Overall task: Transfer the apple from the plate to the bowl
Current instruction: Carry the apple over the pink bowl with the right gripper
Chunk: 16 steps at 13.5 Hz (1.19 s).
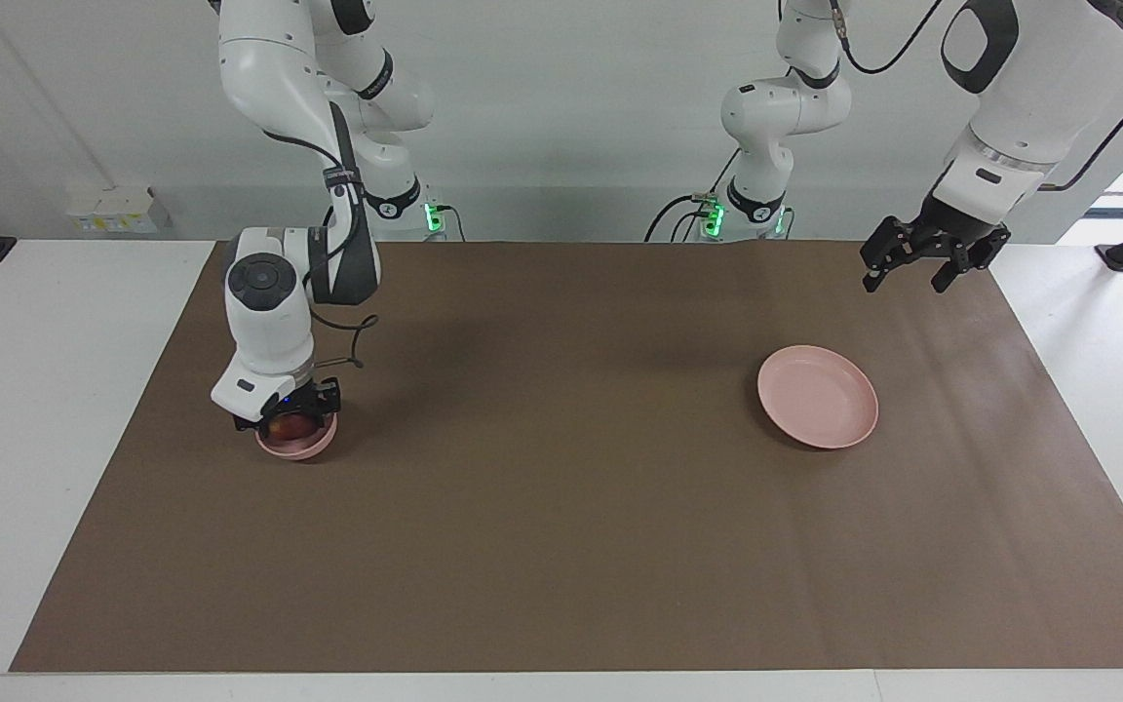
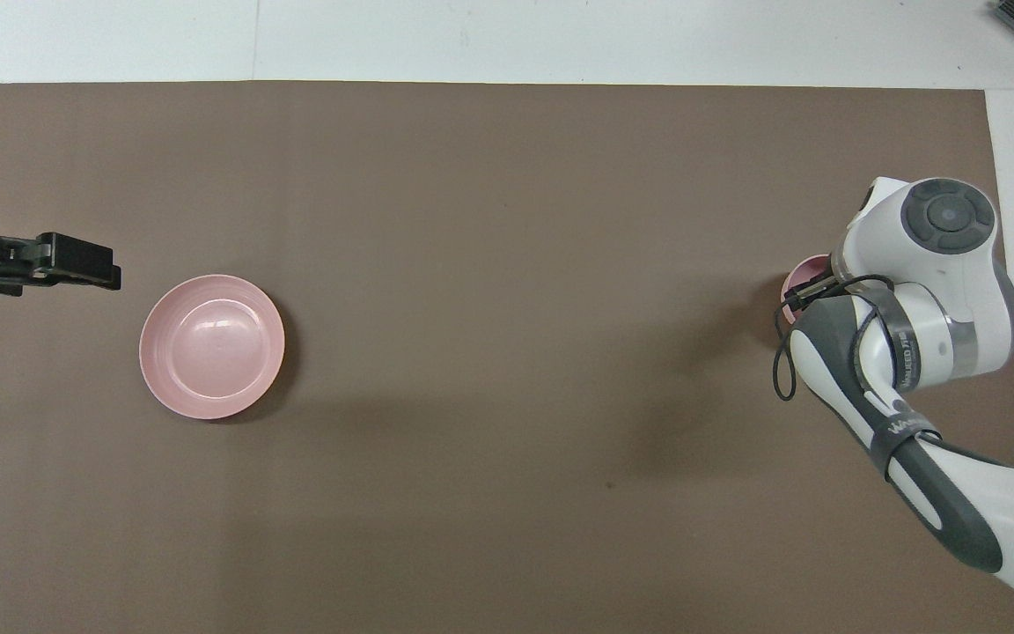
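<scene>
We see two arms with glossy white shells and dark grey joint bands; each has a round dark grey cap on its wrist joint. Black two-finger grippers: left gripper (image 1: pixel 922 270), right gripper (image 1: pixel 287 421). Black cables loop along the outside of both forearms, held by dark straps; the strap on the right arm carries white lettering. Green lights glow at both bases. A small blue light shows on the right gripper's body.
</scene>
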{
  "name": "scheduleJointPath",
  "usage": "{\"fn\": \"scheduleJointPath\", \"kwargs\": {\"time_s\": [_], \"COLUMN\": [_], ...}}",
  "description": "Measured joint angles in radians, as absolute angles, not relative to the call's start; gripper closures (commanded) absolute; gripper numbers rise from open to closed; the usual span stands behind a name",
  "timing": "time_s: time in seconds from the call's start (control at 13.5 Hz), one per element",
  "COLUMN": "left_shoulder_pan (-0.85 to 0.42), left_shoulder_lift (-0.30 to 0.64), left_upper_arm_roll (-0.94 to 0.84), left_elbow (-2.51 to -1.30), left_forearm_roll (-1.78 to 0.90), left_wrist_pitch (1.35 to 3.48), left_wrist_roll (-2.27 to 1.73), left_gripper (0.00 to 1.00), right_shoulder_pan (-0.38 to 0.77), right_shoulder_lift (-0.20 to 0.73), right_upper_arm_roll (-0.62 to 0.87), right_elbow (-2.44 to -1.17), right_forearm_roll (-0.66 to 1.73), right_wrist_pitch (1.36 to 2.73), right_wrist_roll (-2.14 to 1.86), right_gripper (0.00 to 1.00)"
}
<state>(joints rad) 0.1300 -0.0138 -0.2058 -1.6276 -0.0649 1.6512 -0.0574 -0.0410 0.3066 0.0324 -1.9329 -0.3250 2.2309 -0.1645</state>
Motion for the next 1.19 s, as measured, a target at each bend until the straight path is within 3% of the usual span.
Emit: {"fn": "scheduleJointPath", "kwargs": {"time_s": [0.3,0.37,0.52,0.59,0.89,1.19], "left_shoulder_pan": [0.13,0.13,0.131,0.137,0.123,-0.045], "left_shoulder_lift": [-0.014,-0.014,-0.014,-0.014,-0.017,-0.02], "left_upper_arm_roll": [-0.206,-0.206,-0.206,-0.204,-0.137,0.047], "left_elbow": [-1.628,-1.628,-1.628,-1.628,-1.627,-1.627], "left_forearm_roll": [-0.065,-0.065,-0.065,-0.065,-0.065,-0.065], "left_wrist_pitch": [1.651,1.651,1.648,1.646,1.642,1.639], "left_wrist_roll": [-0.057,-0.057,-0.057,-0.057,-0.053,-0.043], "left_gripper": [0.0,0.0,0.0,0.0,0.0,0.0], "right_shoulder_pan": [-0.048,-0.048,-0.048,-0.048,-0.048,-0.048], "right_shoulder_lift": [0.318,0.319,0.321,0.321,0.321,0.319], "right_upper_arm_roll": [0.032,0.032,0.032,0.033,0.032,0.033], "right_elbow": [-1.933,-1.933,-1.933,-1.933,-1.932,-1.918], "right_forearm_roll": [-0.321,-0.314,-0.304,-0.3,-0.298,-0.253], "right_wrist_pitch": [2.243,2.244,2.244,2.244,2.244,2.242], "right_wrist_roll": [-0.162,-0.161,-0.16,-0.16,-0.159,-0.158], "right_gripper": [0.99,0.79,0.2,0.0,0.0,0.0]}}
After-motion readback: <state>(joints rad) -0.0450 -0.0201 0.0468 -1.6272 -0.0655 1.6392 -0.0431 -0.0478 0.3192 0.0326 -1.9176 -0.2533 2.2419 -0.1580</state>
